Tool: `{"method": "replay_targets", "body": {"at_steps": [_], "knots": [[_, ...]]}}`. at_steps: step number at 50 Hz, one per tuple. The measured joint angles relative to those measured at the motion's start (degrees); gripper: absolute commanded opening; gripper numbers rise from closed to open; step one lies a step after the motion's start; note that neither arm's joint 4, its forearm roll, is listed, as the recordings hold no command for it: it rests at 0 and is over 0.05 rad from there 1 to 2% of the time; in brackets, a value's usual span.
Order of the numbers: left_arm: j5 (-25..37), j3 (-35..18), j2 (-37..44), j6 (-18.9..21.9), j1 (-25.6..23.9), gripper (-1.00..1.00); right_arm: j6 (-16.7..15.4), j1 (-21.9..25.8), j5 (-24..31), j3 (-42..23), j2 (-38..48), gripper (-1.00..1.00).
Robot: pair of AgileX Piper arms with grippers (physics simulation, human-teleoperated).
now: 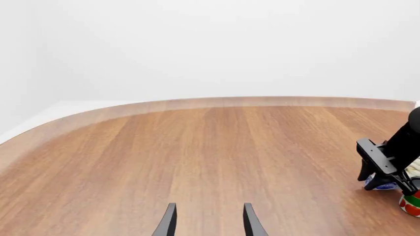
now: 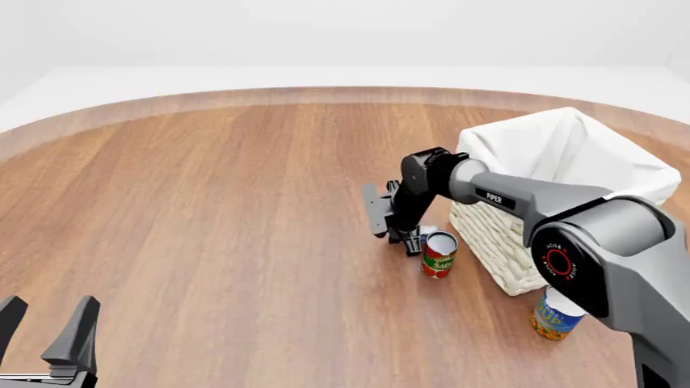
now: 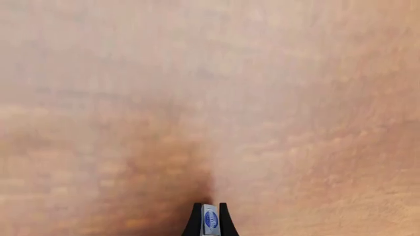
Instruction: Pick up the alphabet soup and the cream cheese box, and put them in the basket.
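A: Right tool [image 3: 209, 219] is seen clamped on the box [image 3: 210, 219], low at the table [image 2: 216, 202], beside the red can [image 2: 439, 254].

B: A straight lift is advised before swinging to the basket [image 2: 490, 230], so the can is not clipped.

A: Box noted: white, pale blue, darker mark. Soup [image 2: 557, 314] stands near the basket's near corner. Left tool [image 1: 208, 220] is spread, idle.

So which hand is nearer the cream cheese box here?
The right. The right hand is shut on the cream cheese box, low over the table beside the red-and-green can. The left hand sits open, far across the table.
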Motion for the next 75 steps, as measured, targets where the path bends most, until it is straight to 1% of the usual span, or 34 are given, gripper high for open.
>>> {"method": "replay_targets", "body": {"at_steps": [26, 33, 49, 65, 75], "knots": [[0.0, 0.0, 0.0, 0.0, 0.0, 1.00, -1.8, 3.4, -6.5, 4.3, -4.0, -1.00], [0.0, 0.0, 0.0, 0.0, 0.0, 1.00, -1.6, 4.3, -7.4, 4.8, -5.1, -1.00], [0.0, 0.0, 0.0, 0.0, 0.0, 1.00, 3.8, 7.2, -6.8, 3.5, -8.0, -1.00], [0.0, 0.0, 0.0, 0.0, 0.0, 1.00, 9.7, 8.9, -6.8, 4.8, -11.2, -1.00], [0.0, 0.0, 0.0, 0.0, 0.0, 1.00, 14.2, 9.5, -7.0, 5.1, -12.8, -1.00]]}}
